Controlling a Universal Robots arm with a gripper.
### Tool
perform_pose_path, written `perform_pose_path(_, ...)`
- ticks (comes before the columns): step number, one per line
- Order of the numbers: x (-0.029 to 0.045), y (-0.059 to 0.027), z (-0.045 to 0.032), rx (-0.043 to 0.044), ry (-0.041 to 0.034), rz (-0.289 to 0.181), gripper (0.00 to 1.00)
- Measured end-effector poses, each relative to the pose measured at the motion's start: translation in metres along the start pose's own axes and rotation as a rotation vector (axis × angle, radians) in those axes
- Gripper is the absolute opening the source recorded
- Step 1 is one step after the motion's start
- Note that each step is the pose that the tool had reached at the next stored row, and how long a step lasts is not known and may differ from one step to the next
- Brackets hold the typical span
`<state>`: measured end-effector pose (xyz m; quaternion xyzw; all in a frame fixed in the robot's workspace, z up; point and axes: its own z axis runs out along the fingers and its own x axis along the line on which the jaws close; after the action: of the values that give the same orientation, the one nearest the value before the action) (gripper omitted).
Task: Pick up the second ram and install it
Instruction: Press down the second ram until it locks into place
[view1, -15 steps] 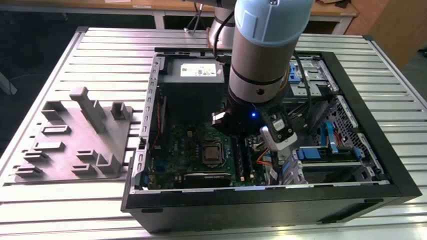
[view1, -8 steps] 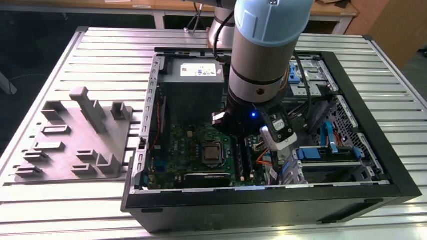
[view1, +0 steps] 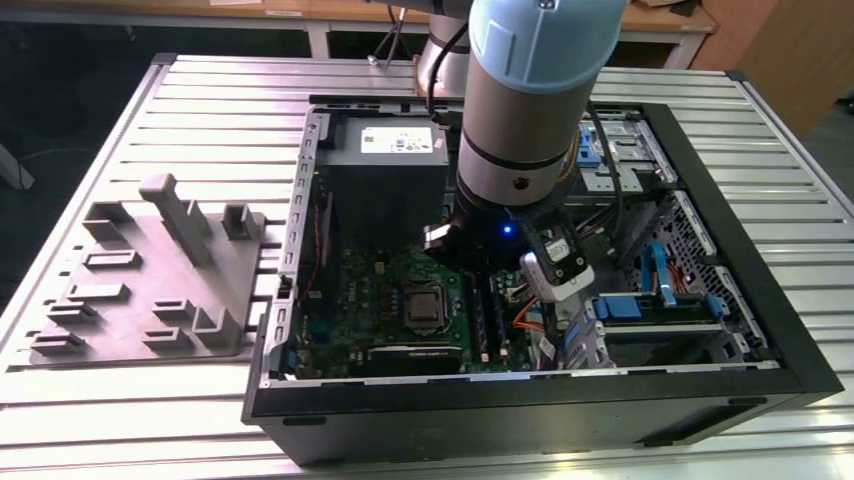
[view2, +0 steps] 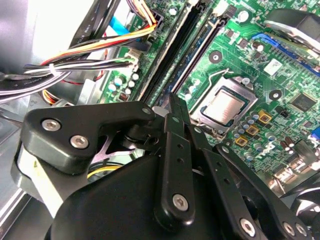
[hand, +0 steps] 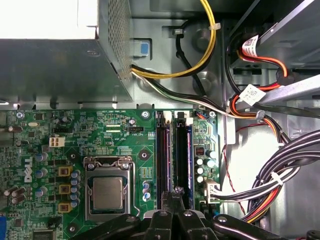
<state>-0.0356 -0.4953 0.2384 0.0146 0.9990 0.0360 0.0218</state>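
The second ram (hand: 188, 150) is a thin dark blue-green strip standing edge-on in the motherboard slot nearest the cable bundle, and it shows again in the second wrist view (view2: 200, 47). A second long black slot (hand: 163, 155) runs beside it. My gripper (hand: 175, 191) hangs just above the middle of these slots with its black fingertips pressed together and nothing visible between them. In the second wrist view the gripper (view2: 172, 100) sits over the ram's slot; contact cannot be made out. In the exterior view the arm's wrist (view1: 514, 215) reaches down into the open computer case (view1: 534, 400).
The green motherboard (hand: 115, 135) carries a CPU socket (hand: 107, 192) beside the slots. A power supply (view1: 387, 170) fills the case's far end. Bundled cables (hand: 270, 175) and a drive cage (view1: 654, 300) crowd the other side. A grey fixture (view1: 147, 270) stands on the slatted table.
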Motion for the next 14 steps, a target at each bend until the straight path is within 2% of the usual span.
perform_pose_path(4,0.0,0.0,0.0,0.0004,0.0,0.0,0.1)
perform_pose_path(14,0.0004,0.0137,0.0011,0.0005,0.0,0.0,0.1)
